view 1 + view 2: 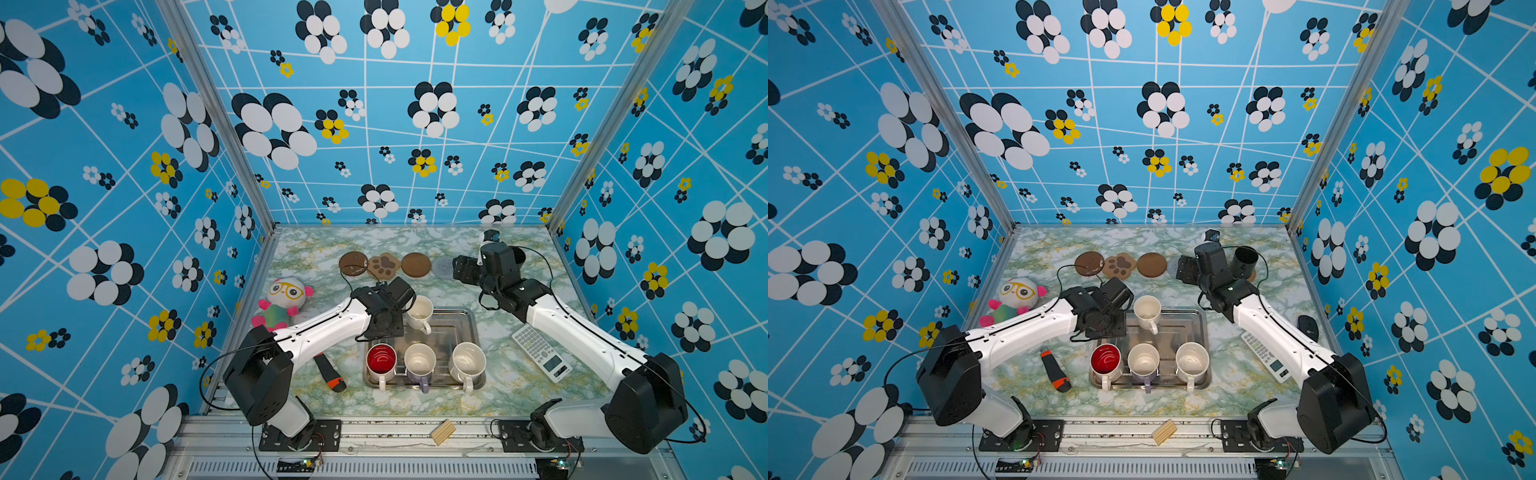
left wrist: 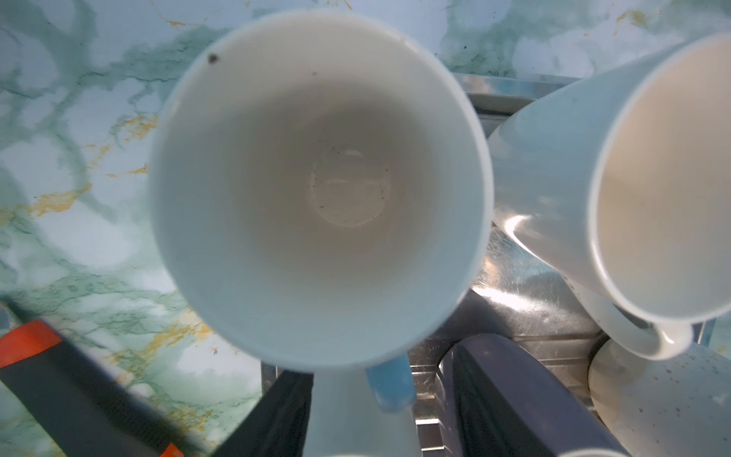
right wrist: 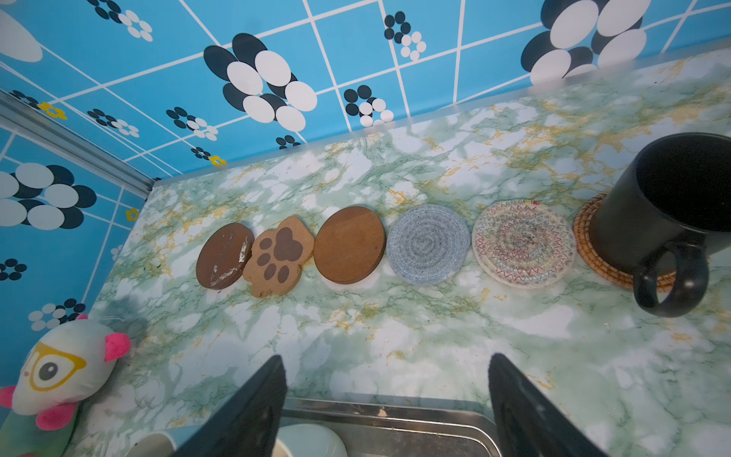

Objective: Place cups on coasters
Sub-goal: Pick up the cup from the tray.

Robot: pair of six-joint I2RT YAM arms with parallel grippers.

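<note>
Left gripper point(image 2: 379, 395) | jaws apart astride handle of light blue ceramic mug point(image 2: 320, 190), not clamped | close squarely, lift straight, clear cream ceramic mug point(image 2: 668, 178) just right | right gripper point(image 3: 385, 358): jaws spread, empty.

Blue walls point(image 1: 415, 124) with black, white and yellow flowers (white lines crossing) fill the upper frame. Aluminium posts point(image 1: 248, 187) edge a green-marbled tabletop point(image 1: 511, 399) at lower centre.
</note>
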